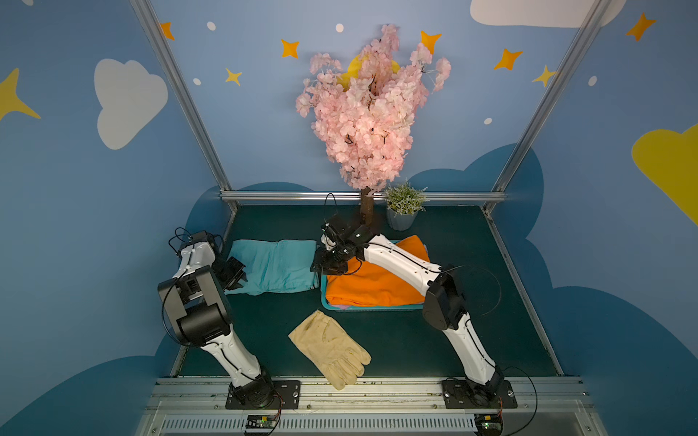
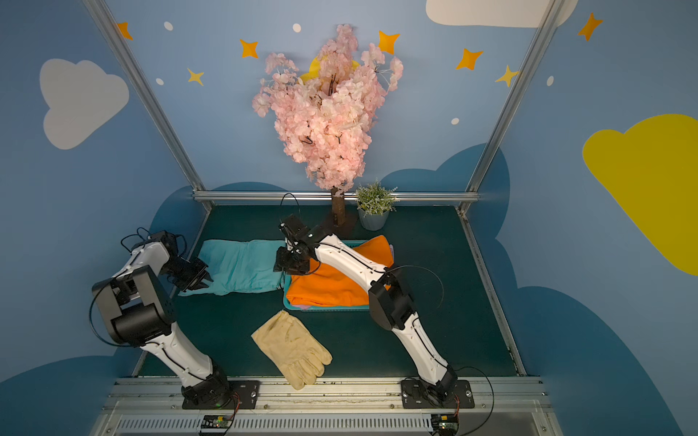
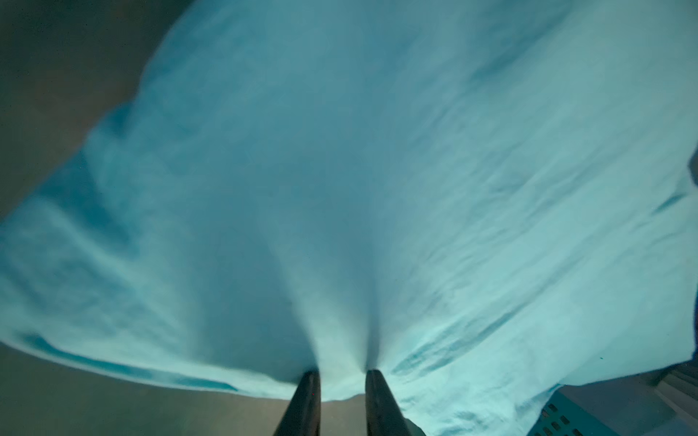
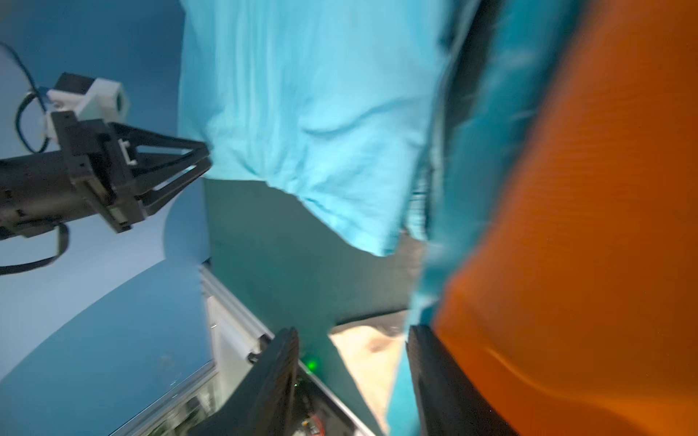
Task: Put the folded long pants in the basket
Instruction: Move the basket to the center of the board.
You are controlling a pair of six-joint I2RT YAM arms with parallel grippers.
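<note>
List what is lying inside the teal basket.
Folded orange pants lie on top, filling the basket. A sliver of lilac cloth peeks out beneath them at the near rim. Anything else underneath is covered.

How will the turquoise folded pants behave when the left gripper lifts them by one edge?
Probably floppy: the turquoise pants pucker into creases where the left gripper pinches them. Held at one edge only, the folds would likely open and sag. The cloth looks thin, so probably light, yet it may drag over the table.
</note>
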